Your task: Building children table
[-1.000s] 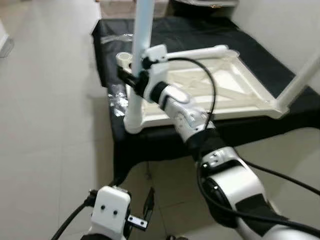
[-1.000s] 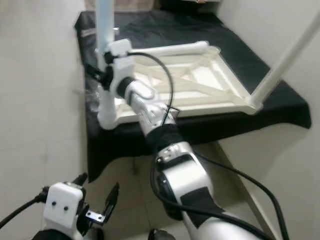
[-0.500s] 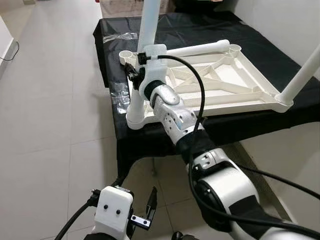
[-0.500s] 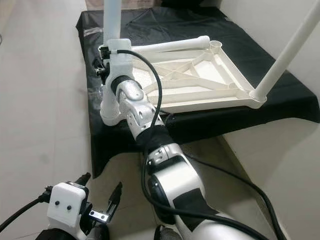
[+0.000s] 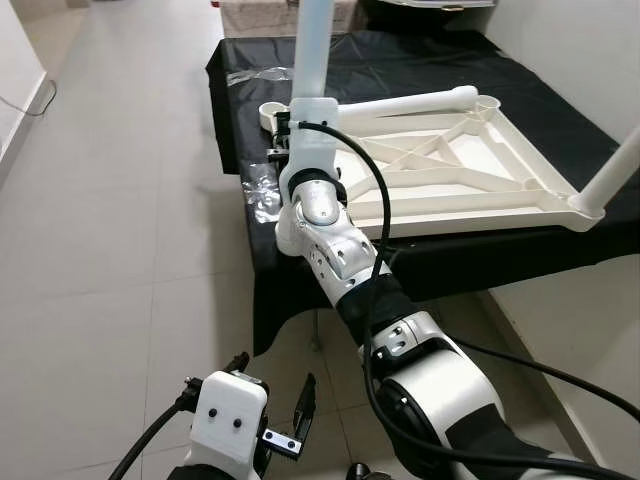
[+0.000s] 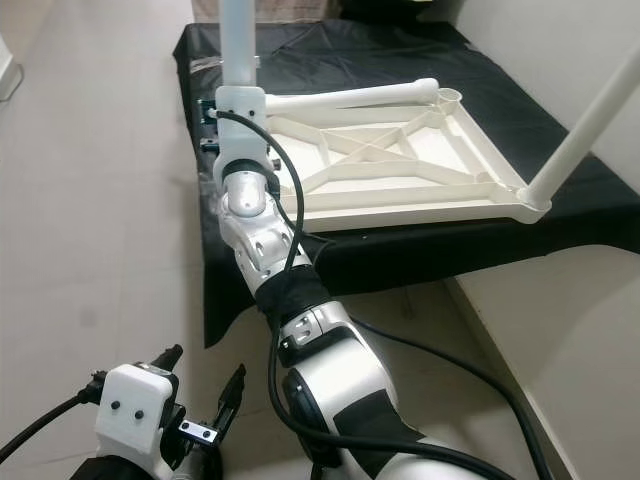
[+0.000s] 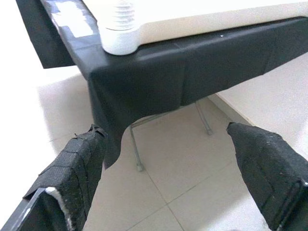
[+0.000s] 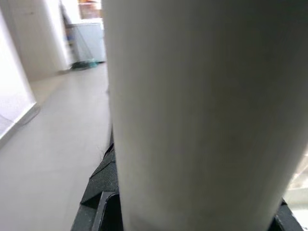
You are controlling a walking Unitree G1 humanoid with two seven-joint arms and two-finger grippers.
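Note:
A white children's table top lies upside down on a black-covered platform. A pale leg stands upright in its near left corner. My right gripper is shut on this leg a little above its base; the right wrist view shows the leg close up, with a black finger beside it. A second leg stands at the near right corner. A loose leg lies along the far rim. My left gripper hangs low over the floor, open.
Crumpled clear plastic lies on the platform's left edge. An empty corner socket sits at the far left, another at the far right. Tiled floor spreads to the left. Folding legs show under the black cloth.
The head view has shifted. My right wrist has swung round the upright leg from its right side to its front, still shut on it. The left gripper hangs as before.

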